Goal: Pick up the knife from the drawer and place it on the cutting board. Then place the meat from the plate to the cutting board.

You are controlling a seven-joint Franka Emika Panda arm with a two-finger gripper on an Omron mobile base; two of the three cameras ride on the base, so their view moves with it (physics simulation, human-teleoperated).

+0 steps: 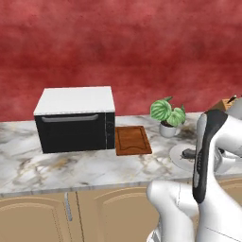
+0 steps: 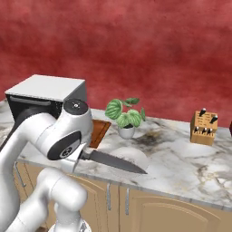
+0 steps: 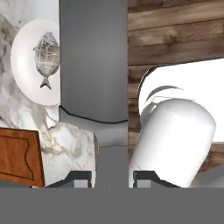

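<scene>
My gripper (image 3: pixel 113 177) is shut on the knife (image 3: pixel 94 61); the wide grey blade runs up the middle of the hand view. From the right base, the blade (image 2: pixel 115 162) sticks out level from behind my arm, above the counter's front edge and over the white plate (image 2: pixel 136 155). The meat (image 3: pixel 46 54), a grey fish-shaped lump, lies on that plate (image 3: pixel 22 57), and it shows in the left base view (image 1: pixel 189 152) beside my arm. The reddish-brown cutting board (image 1: pixel 133 140) lies flat on the counter just right of the oven, bare (image 2: pixel 99 131) (image 3: pixel 17 155).
A black oven with a white top (image 1: pixel 75 124) stands on the marble counter at the left. A potted plant (image 1: pixel 168 113) stands behind the plate. A tan knife block (image 2: pixel 204 128) is at the far right. Cabinet doors (image 1: pixel 38 220) run below the counter.
</scene>
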